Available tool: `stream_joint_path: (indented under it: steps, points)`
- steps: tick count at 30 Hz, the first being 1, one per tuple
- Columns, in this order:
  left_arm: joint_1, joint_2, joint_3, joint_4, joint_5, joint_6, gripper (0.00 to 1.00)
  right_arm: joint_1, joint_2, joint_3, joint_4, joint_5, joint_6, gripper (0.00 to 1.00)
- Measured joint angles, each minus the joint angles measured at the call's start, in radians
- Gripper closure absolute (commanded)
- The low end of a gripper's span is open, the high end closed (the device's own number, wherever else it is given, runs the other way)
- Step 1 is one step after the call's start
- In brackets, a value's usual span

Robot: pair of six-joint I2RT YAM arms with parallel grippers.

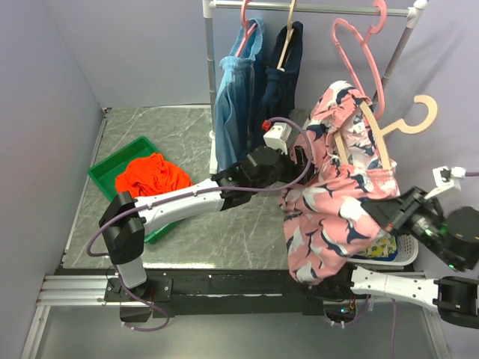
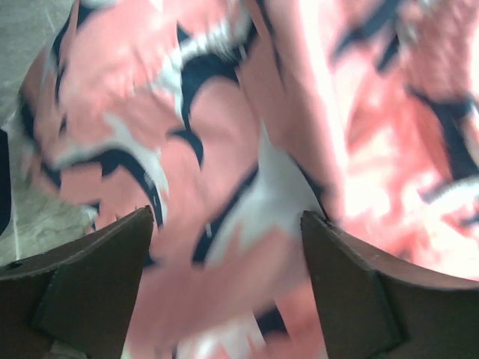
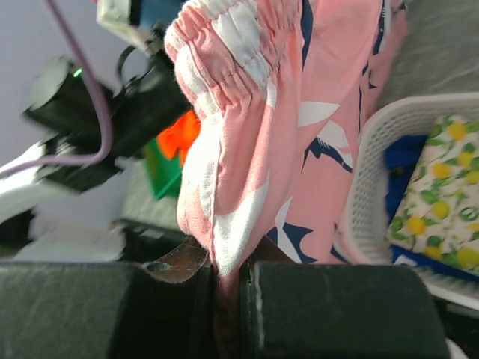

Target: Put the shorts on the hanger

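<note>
Shorts (image 1: 337, 202) hang at 3 o'clock in the top view, apparently partly on the hanger (image 1: 372, 127). Right tool (image 3: 228, 273) is clamped on their fabric; left tool (image 2: 227, 217) has its jaws apart, facing them. Seating and release appear outstanding.

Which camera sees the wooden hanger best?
The top camera. It shows the hanger's tan arms and hook sticking out of the shorts. The left wrist camera shows only blurry shorts fabric. The right wrist camera shows the shorts pinched in the right gripper. Neither wrist camera shows the hanger.
</note>
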Motion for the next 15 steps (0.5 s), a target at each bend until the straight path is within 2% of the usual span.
stream_joint_path:
  steps: [4,9,15]
  points:
    - [0.0,-0.006,-0.012,-0.021,-0.01,0.008,0.02,0.0,0.11,0.009,-0.003,0.1,-0.008,1.0]
    - [0.0,-0.084,-0.087,-0.054,-0.035,0.027,0.01,-0.006,0.311,0.069,0.061,0.199,-0.091,1.0]
    - [-0.008,-0.245,-0.141,-0.075,-0.049,0.044,0.01,-0.226,0.472,0.049,0.257,0.108,-0.262,1.0]
